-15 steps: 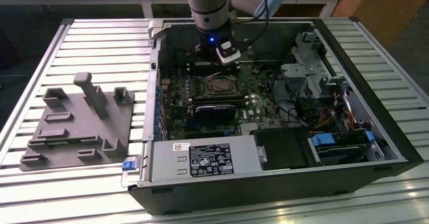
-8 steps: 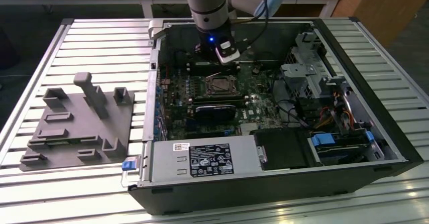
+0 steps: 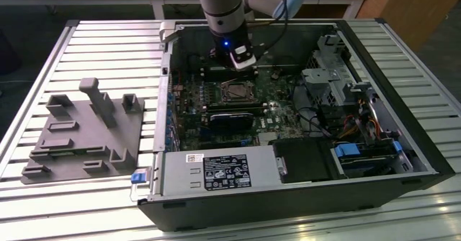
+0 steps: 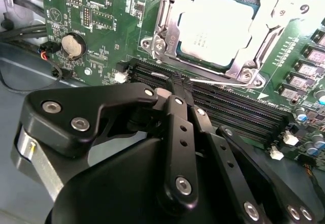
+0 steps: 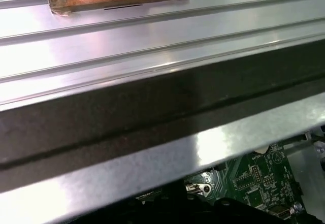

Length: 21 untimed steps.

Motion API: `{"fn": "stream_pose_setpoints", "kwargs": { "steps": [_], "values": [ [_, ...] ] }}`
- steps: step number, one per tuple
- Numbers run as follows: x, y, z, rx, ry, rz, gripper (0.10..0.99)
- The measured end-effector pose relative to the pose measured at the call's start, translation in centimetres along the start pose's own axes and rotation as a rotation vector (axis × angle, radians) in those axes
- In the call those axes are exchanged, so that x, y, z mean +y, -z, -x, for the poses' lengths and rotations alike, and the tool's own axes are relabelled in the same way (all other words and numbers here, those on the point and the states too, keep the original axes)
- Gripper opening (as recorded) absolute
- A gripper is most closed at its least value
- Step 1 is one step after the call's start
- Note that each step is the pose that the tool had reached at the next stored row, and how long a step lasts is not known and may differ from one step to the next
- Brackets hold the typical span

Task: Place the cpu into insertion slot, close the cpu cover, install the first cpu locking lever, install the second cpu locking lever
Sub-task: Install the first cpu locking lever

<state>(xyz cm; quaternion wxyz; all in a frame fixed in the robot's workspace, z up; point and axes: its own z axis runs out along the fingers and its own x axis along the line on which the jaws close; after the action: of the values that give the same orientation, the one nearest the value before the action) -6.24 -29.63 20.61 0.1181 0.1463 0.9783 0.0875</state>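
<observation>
In the second wrist view the cpu (image 4: 218,28), a silvery square chip, lies flat in its socket on the green motherboard (image 4: 101,16). The grey cpu cover (image 4: 170,28) is folded down around it as a frame. My black gripper (image 4: 179,86) is shut, its tips just beside the socket over the memory slots. A thin metal locking lever (image 4: 228,84) runs out from the tips along the socket's edge; whether it is pinched I cannot tell. In the exterior view the gripper (image 3: 238,64) hangs inside the open case, just behind the socket (image 3: 234,91).
The computer case (image 3: 403,127) lies open on a slatted aluminium table (image 3: 108,52). Around the socket are a black block (image 3: 232,116), a power supply (image 3: 216,172), a drive cage (image 3: 335,84) and cables (image 3: 360,125). A grey fixture plate (image 3: 79,138) sits at the exterior view's left.
</observation>
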Motion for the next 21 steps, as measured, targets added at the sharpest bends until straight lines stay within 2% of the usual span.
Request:
{"fn": "stream_pose_setpoints", "kwargs": {
  "steps": [9, 21],
  "values": [
    [-0.03, -0.25, -0.38, -0.0129, -0.039, -0.007, 0.106],
    [0.22, -0.67, -0.58, -0.0159, -0.05, -0.009, 0.106]
  ]
}}
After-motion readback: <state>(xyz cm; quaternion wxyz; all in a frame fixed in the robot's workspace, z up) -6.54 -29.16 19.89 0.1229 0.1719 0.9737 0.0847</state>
